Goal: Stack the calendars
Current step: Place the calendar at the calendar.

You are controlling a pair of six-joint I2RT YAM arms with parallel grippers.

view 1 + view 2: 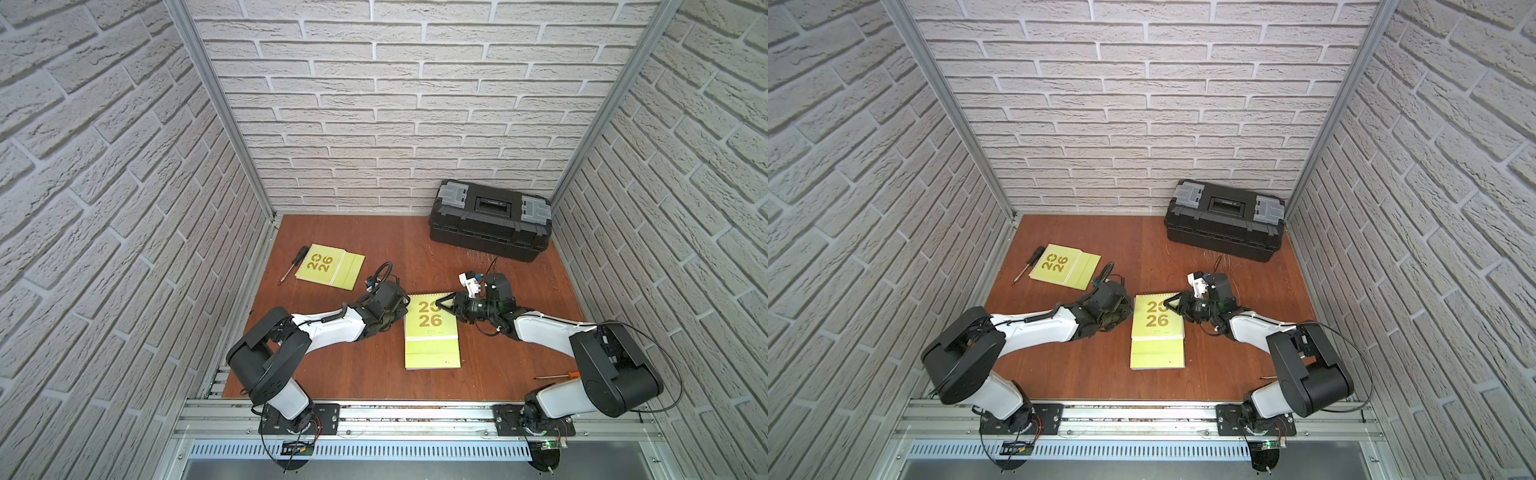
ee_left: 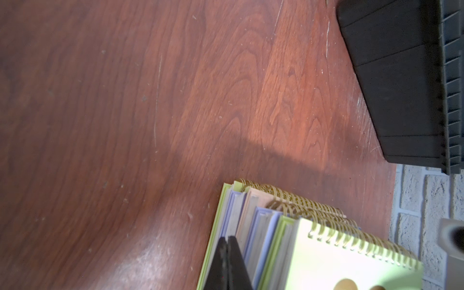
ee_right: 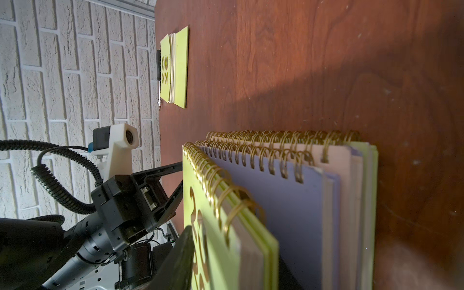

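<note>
A stack of calendars (image 1: 432, 336) (image 1: 1158, 336) lies mid-table with a lime-green "2026" cover on top. Its edges show lime, lavender and beige layers (image 2: 266, 226). My left gripper (image 1: 402, 311) (image 2: 227, 241) is shut and empty, its tips against the stack's left side. My right gripper (image 1: 446, 305) (image 3: 236, 243) stands open around the far right corner of the top lime calendar (image 3: 226, 251). That corner is raised off the lavender calendar (image 3: 301, 200) beneath it. Another lime-green calendar (image 1: 330, 266) (image 3: 179, 67) lies alone at the back left.
A black toolbox (image 1: 490, 220) (image 2: 401, 75) with grey latches stands at the back right. A black-handled screwdriver (image 1: 293, 264) lies beside the lone calendar. An orange-handled screwdriver (image 1: 557, 376) lies near the right arm's base. Brick-patterned walls close in three sides.
</note>
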